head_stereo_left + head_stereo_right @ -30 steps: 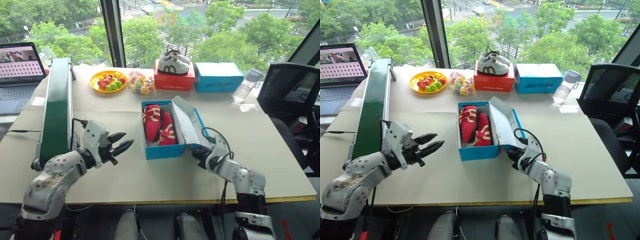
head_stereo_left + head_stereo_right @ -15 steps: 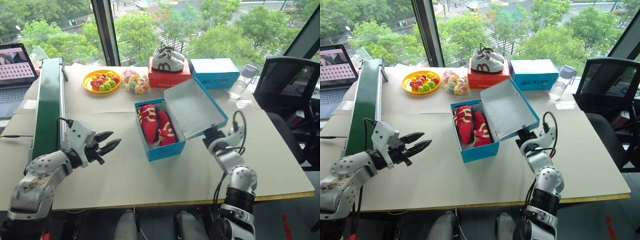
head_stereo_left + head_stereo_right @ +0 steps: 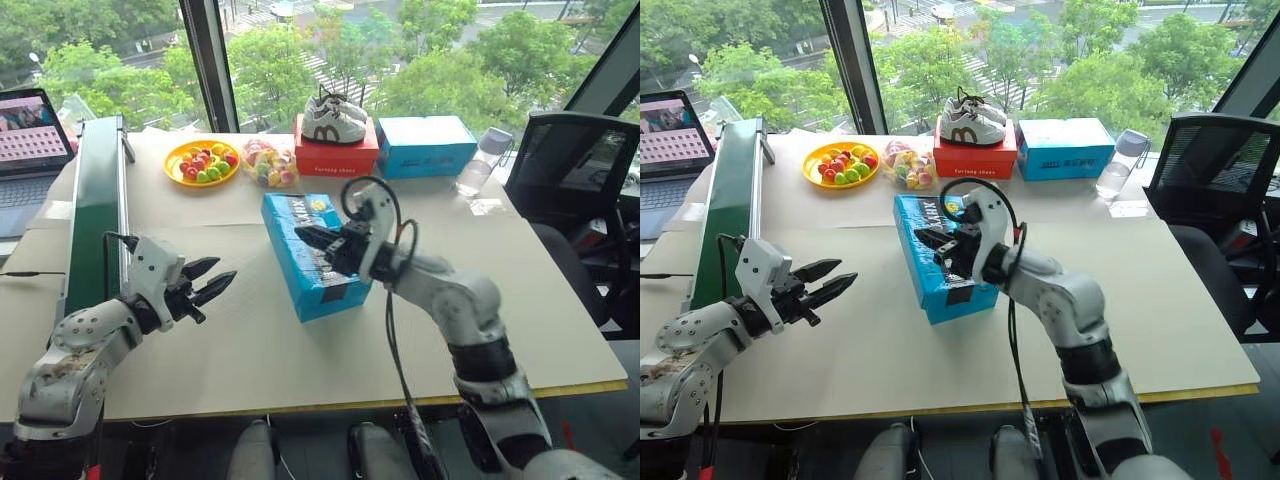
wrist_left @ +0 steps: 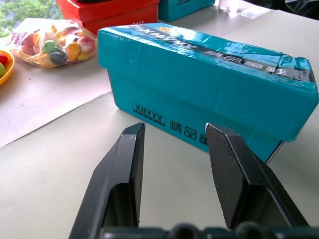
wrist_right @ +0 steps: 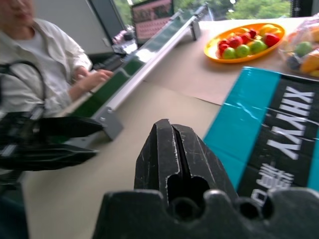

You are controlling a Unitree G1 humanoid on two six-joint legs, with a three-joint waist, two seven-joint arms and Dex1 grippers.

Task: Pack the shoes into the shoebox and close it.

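Observation:
The bright blue shoebox (image 3: 318, 283) stands closed in the middle of the table, its lid with the black band and white lettering (image 5: 282, 130) down flat. The shoes are hidden inside it. My right gripper (image 3: 305, 238) is shut and lies over the lid's top, fingers pointing to the left; whether it presses on the lid I cannot tell. My left gripper (image 3: 222, 272) hovers open above the table to the left of the box, apart from it, with nothing between its fingers (image 4: 124, 164) and the box's side (image 4: 209, 94) straight ahead.
Along the back edge stand a red box (image 3: 338, 160) with white-and-grey sneakers (image 3: 333, 120), a lighter blue box (image 3: 428, 147), an orange fruit plate (image 3: 203, 162), a bag of fruit (image 3: 268, 163) and a bottle (image 3: 478, 165). A green conveyor (image 3: 95, 215) runs on the left. A person (image 5: 35, 55) sits beyond it.
The lid has swung down from open to closed over the red shoes. My right gripper has moved left and up from the box's right side to above the lid. The left gripper stayed.

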